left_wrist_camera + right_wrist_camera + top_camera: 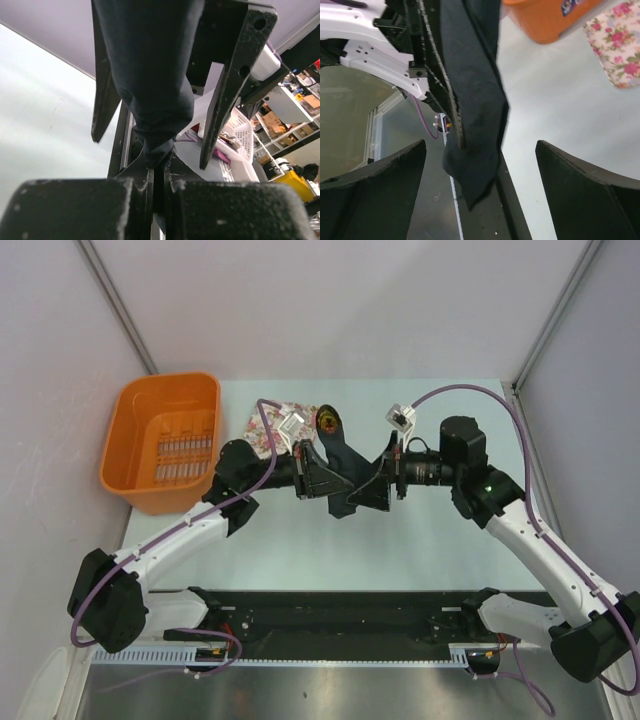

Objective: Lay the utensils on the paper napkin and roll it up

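Black cloth [470, 100]: bunched, centre frame, top cropped; pinched in closed left gripper [159, 177], hanging between wide-open right gripper [481, 145] jaws. Floral cloth [615, 47]: upper right, cropped

Black cloth, orange basket [128, 455], pink-and-white floral cloth [615, 45], pale green table [400, 550]
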Robot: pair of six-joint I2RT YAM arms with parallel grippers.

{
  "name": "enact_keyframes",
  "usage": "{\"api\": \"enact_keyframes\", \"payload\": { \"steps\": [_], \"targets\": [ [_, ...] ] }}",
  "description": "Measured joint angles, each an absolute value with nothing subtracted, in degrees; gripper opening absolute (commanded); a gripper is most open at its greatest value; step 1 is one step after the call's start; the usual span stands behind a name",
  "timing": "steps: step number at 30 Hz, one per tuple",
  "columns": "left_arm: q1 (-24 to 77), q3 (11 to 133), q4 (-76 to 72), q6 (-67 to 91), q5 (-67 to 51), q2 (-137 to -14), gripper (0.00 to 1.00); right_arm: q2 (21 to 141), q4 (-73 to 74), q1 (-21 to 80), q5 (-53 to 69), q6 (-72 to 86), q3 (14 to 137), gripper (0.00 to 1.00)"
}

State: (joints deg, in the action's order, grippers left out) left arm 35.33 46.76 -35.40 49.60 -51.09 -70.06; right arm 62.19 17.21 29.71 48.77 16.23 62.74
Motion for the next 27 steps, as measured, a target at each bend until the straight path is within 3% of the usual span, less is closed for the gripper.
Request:
{"api": "enact_keyframes", "payload": {
  "steps": [7, 11, 19, 27],
  "targets": [
    [35.3, 47.5, -38.6, 52.8, -50.2, -70.1, 0.0, 62.3, 9.7, 33.9, 48.3, 18.7, 62.0, 0.75],
    [35.3, 47.9, -40.1, 54.3, -49.7, -70.1, 0.0, 62.4, 7.1, 34.7, 47.9, 19.7, 61.8, 0.59],
    [35.3, 48.2, -42.4, 56.2, -48.8, -70.1, 0.0, 63.8, 2.2, 34.9, 47.4, 23.0, 60.6, 0.47],
    [35.1, 48.2, -42.7, 57.0, -48.3, -70.1, 0.0, 64.1, 0.3, 35.4, 47.9, 24.0, 60.5, 0.15]
  ]
}}
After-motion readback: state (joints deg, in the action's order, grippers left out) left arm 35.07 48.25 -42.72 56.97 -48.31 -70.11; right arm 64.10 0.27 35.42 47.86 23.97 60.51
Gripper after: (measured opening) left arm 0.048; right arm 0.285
